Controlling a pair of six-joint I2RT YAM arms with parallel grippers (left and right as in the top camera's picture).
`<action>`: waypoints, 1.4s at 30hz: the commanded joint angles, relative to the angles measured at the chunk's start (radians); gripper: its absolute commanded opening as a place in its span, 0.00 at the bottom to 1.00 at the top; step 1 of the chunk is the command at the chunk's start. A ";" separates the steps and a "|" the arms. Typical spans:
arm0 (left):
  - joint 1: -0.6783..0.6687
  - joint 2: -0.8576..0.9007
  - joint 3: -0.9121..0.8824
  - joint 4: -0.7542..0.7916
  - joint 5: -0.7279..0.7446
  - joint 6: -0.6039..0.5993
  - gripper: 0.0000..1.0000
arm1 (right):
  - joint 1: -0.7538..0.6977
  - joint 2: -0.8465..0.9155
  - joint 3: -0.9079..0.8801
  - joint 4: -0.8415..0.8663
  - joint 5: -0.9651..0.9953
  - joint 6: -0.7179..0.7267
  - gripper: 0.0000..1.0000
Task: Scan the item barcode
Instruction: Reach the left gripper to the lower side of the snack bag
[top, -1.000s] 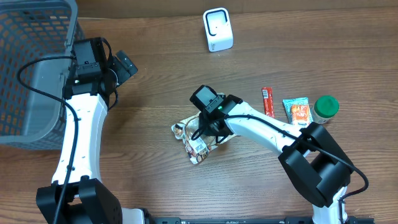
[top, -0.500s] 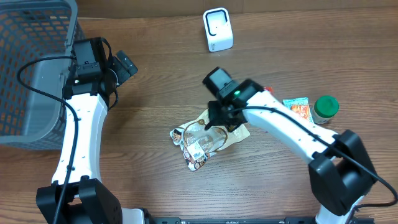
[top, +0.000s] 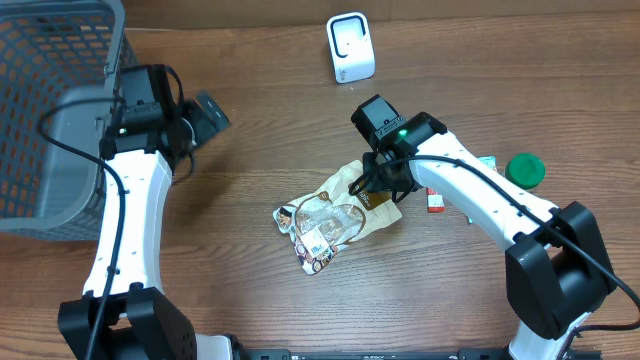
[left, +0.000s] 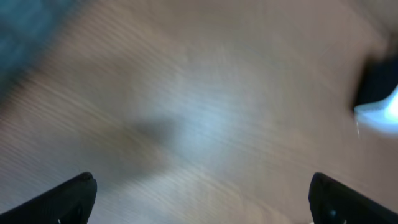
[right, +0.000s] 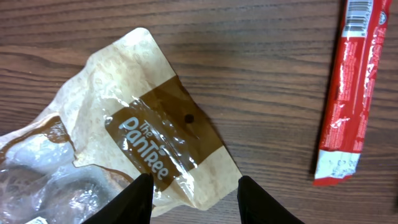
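Our right tool (right: 194, 200) hangs with its jaws partly apart over the brown-banded end of the PanTree snack bag (right: 143, 124). The bag lies flat on the wooden surface (top: 240, 295), and nothing looks pinched. Seen from overhead, the bag (top: 335, 215) runs diagonally. Its banded end sits under the right tool (top: 378, 185), and its clear end reaches away toward the near-left. A white label there may carry the barcode, but it is too small for us to read.

The left tool (left: 202, 199) is spread wide and empty, well apart from the bag and up beside the grey basket (top: 40, 100). So the right arm is plainly the nearer one.

We judge that the white scanner (top: 350, 47) stands further back, beyond the banded end. A red stick pack (right: 348, 93) lies just beside the bag.
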 joint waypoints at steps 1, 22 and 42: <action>0.001 0.000 0.006 -0.096 0.250 -0.002 1.00 | -0.004 -0.014 0.009 0.000 0.017 -0.012 0.45; -0.331 0.000 -0.164 -0.394 0.110 0.089 0.71 | -0.005 -0.014 0.009 -0.031 0.006 -0.056 0.47; -0.393 0.000 -0.463 0.017 0.152 -0.050 0.60 | -0.005 -0.014 0.009 -0.010 0.006 -0.056 0.48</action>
